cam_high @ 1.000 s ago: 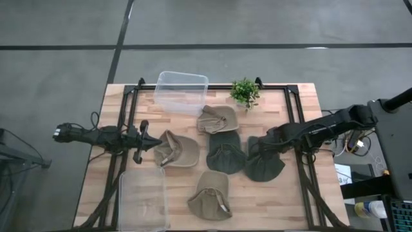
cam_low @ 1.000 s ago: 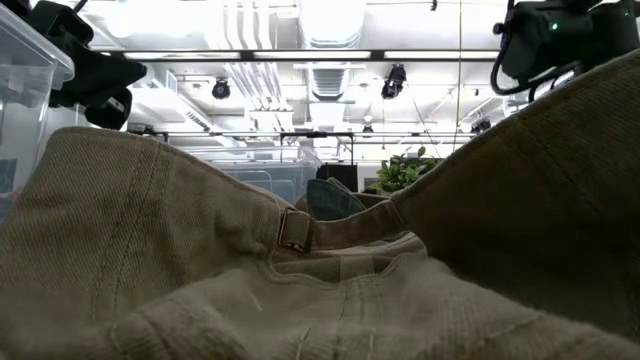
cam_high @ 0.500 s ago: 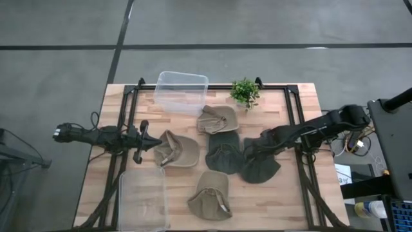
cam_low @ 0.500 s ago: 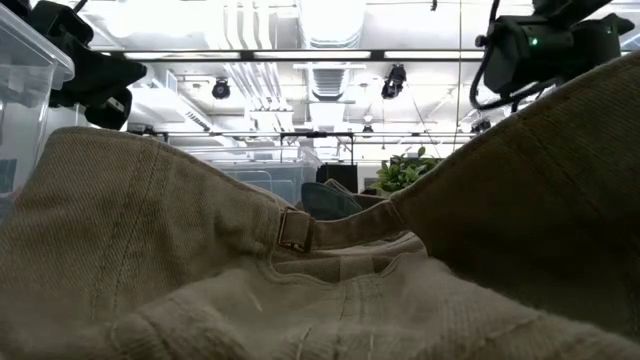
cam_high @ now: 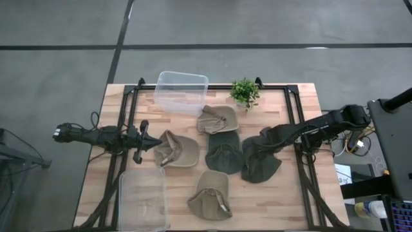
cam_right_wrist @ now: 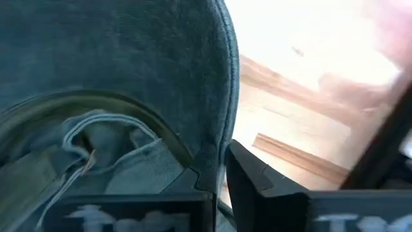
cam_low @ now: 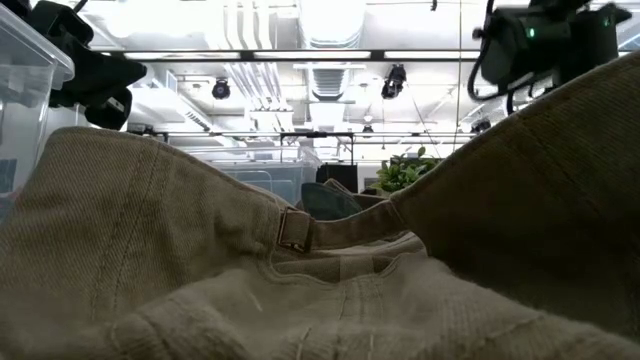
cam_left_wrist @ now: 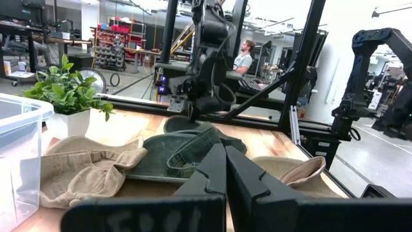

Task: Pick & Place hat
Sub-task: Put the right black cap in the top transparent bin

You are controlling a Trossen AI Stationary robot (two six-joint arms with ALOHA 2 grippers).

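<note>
Several hats lie on the wooden table (cam_high: 290, 193): three tan ones (cam_high: 177, 149) (cam_high: 217, 119) (cam_high: 211, 195) and two dark green ones. My right gripper (cam_high: 260, 140) points down and is shut on the right-hand dark green hat (cam_high: 259, 164), which lies against the other dark green hat (cam_high: 224, 154). The right wrist view shows this hat's inside (cam_right_wrist: 116, 96). My left gripper (cam_high: 156, 142) waits shut at the table's left, level, just short of a tan hat; its fingers (cam_left_wrist: 225, 174) hold nothing. My right gripper pinches the dark green hat's curved edge (cam_right_wrist: 215, 151) between its two fingers, on the hat's far side. The fingers come from above, pointing down. The rest of the hat (cam_high: 257, 169) lies on the table, spreading toward the near edge.
A clear bin (cam_high: 181, 91) stands at the far edge and another (cam_high: 143, 200) at the near left. A small potted plant (cam_high: 244, 92) stands at the far edge. A tan hat (cam_low: 300, 260) fills the low view. A person sits in the room beyond (cam_left_wrist: 244, 55).
My right gripper has gone a little toward the table's left and shut on the dark green hat's far edge. The hat has slid left with it, up against the other dark green hat.
</note>
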